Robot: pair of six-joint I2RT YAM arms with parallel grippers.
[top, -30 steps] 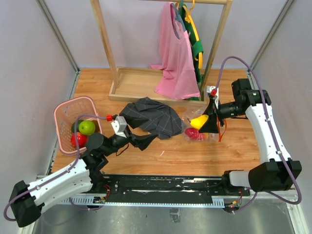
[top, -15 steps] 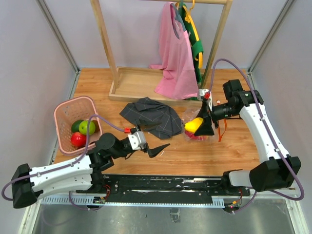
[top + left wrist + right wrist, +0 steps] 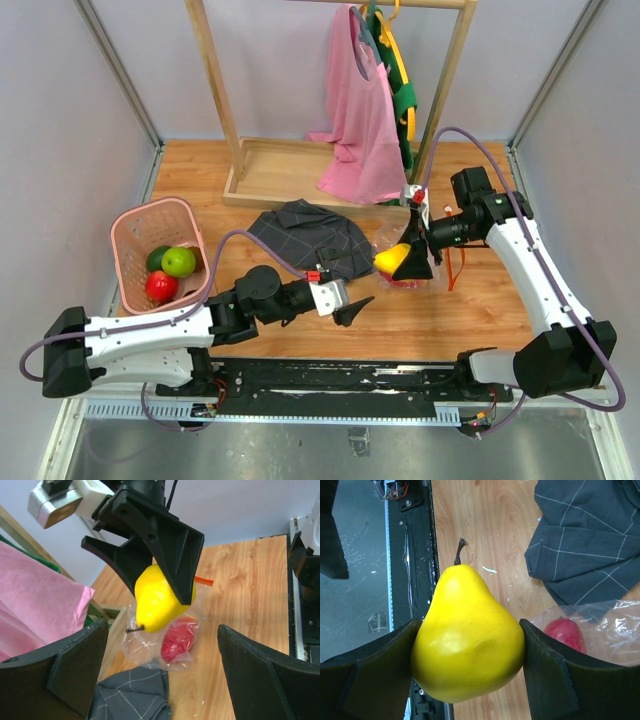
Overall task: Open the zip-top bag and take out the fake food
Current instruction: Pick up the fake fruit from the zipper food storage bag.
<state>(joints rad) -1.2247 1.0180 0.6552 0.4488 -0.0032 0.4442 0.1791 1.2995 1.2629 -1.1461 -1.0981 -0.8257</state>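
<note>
The right fingers (image 3: 547,677) clamp a yellow pear (image 3: 470,652) by its wide flanks, stem pointing to the left. It hangs well above the zip-top bag (image 3: 147,647), which lies crumpled on the wood with a red fruit (image 3: 177,640) inside. The left fingers (image 3: 270,680) stand wide apart and hold nothing, high over the bench and aimed at the bag across bare wood.

Only an orange-red bit of the zip strip (image 3: 204,581) peeks past a right finger; whether the mouth is open cannot be told. The right wrist view cuts the bag off at its edge.

A grey checked cloth (image 3: 310,240) lies just left of the bag. At the far left, a pink basket (image 3: 150,210) holds lime green (image 3: 179,261), red (image 3: 160,286) and dark green fruits. A wooden rack (image 3: 215,90) with a pink garment (image 3: 360,130) closes the back.
</note>
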